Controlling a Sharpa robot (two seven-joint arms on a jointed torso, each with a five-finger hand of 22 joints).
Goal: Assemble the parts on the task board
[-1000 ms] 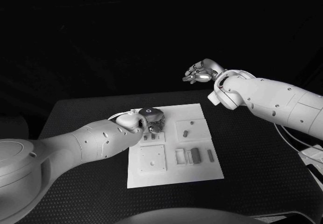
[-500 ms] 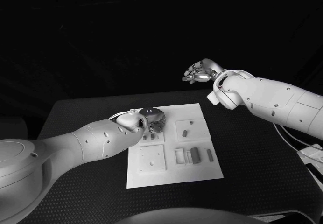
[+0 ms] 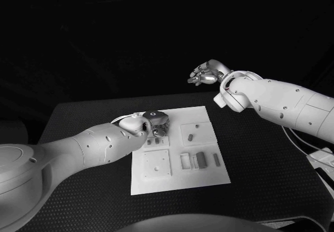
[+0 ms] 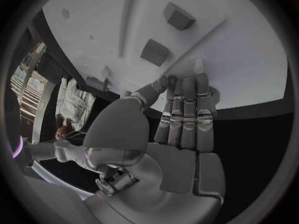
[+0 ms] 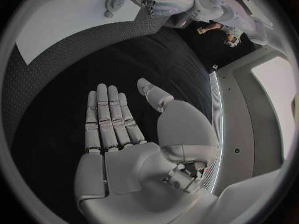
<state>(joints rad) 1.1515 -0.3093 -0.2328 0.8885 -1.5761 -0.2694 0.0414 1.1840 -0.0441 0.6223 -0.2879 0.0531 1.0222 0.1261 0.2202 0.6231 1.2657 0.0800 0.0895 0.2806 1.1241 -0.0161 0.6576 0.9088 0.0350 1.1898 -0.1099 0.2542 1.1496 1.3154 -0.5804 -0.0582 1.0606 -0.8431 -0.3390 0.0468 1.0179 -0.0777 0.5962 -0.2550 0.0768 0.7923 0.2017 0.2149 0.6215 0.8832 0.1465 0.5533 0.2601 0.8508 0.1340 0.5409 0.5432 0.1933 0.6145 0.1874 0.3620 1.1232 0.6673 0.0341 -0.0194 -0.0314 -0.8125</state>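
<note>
The white task board lies in the middle of the black table. Small grey parts stand in it: one in a raised square near its far right, and long ones side by side nearer me. My left hand is down at the board's far left corner. In the left wrist view its fingers are curled and close together at the board, holding nothing, with two grey blocks beyond the fingertips. My right hand is raised past the table's far edge, its fingers spread and empty.
A square plate with small holes sits on the board's near left. Black table surrounds the board on all sides. My right forearm hangs above the table's right side.
Almost nothing: my right hand has not moved, and my left hand stays down at the board's far left corner.
</note>
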